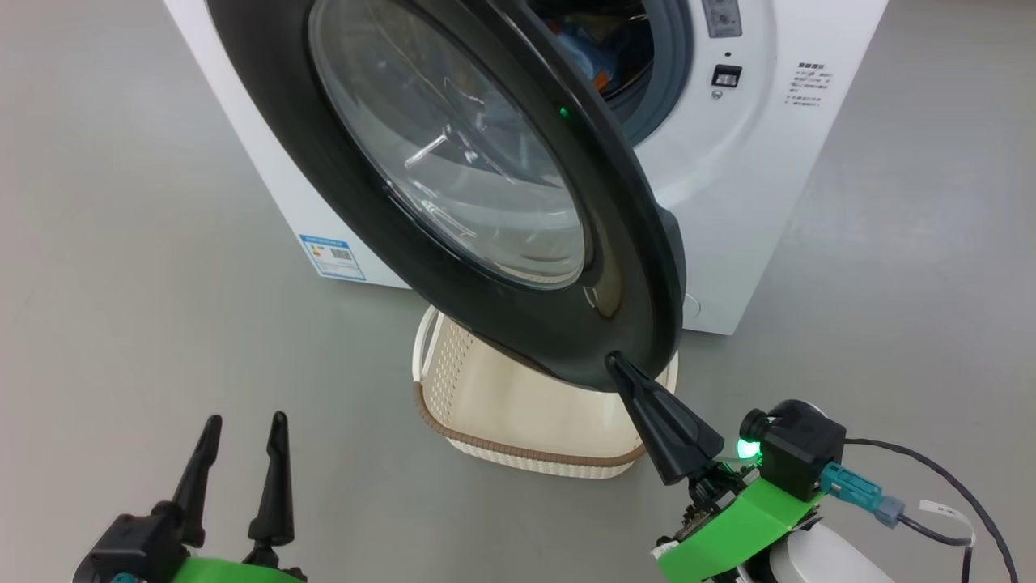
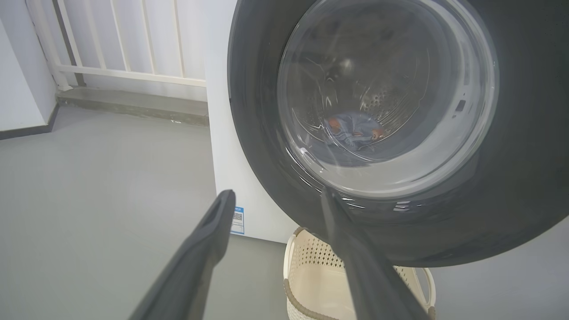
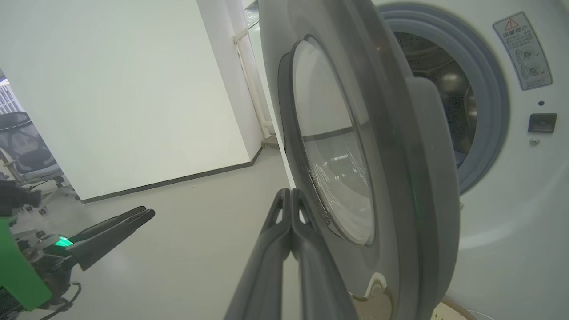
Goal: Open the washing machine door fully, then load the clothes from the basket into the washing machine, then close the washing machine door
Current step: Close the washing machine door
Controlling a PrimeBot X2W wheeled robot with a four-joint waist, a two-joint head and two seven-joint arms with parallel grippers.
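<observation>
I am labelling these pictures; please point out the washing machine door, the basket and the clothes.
washing machine door (image 1: 453, 154), head view, on its clear glass centre.
basket (image 1: 502, 397), head view, on its bare cream inside.
clothes (image 1: 588, 47), head view, on blue fabric inside the drum.

White washing machine (image 1: 745, 210), black-rimmed door (image 1: 518, 328), cream perforated basket (image 1: 461, 364), blue-and-orange clothes (image 1: 584, 50).

The left claw (image 1: 247, 418) and right claw (image 1: 615, 361) each had two long, tapered matte-black fingers (image 1: 273, 478) on a bright green wrist cover (image 1: 743, 518). The right wrist carried a black camera housing (image 1: 800, 447), green indicator lamp (image 1: 749, 448), teal connector (image 1: 850, 483), tagged black cable (image 1: 943, 476) and white forearm shell (image 1: 819, 564).
</observation>
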